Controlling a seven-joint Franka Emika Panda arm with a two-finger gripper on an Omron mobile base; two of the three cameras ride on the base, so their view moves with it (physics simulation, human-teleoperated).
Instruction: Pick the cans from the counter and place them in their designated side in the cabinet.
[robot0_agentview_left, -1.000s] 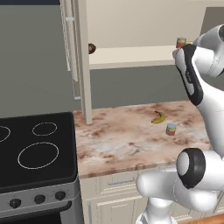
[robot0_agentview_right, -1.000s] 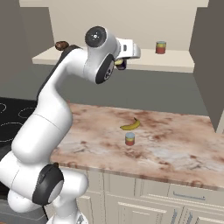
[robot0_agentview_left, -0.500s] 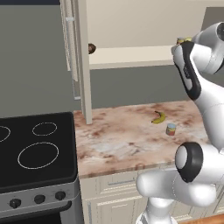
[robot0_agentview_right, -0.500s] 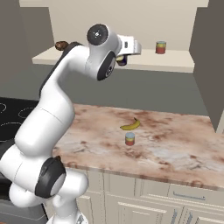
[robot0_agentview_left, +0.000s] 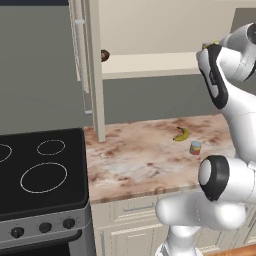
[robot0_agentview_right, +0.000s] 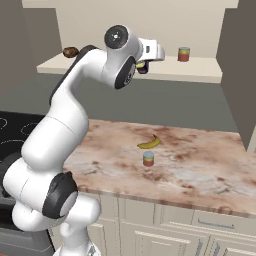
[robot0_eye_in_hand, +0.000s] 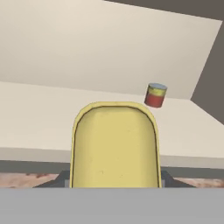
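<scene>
Cans are in three places. One can, dark blue with a yellow label (robot0_eye_in_hand: 114, 146), is up high in the pincer (robot0_agentview_right: 142, 65). The pincer is clamped on it, one finger on each side, and the can is tipped over between them. In the hand view the yellow end is very close and the dark finger tips peek out low beside it. In the right base view the pincer with the can is up at the front edge of the cabinet shelf (robot0_agentview_right: 200, 70), near its middle.

Another can, short and red-orange with a pale blue top (robot0_agentview_right: 148, 159), stands upright on the worktop (robot0_agentview_right: 200, 170). It is just in front of a yellow banana (robot0_agentview_right: 149, 143) that lies flat on the worktop. The two are close but do not touch. In the left base view they sit near the right side of the worktop.

On the cabinet shelf, far to the right near the wall, stands a red can with a yellowish label (robot0_agentview_right: 184, 54). It is well apart from the pincer. At the left end of the shelf lies a small brown round thing (robot0_agentview_right: 70, 51). I cannot tell what it is.

A black stove top (robot0_agentview_left: 40, 170) with white rings is left of the worktop.
</scene>
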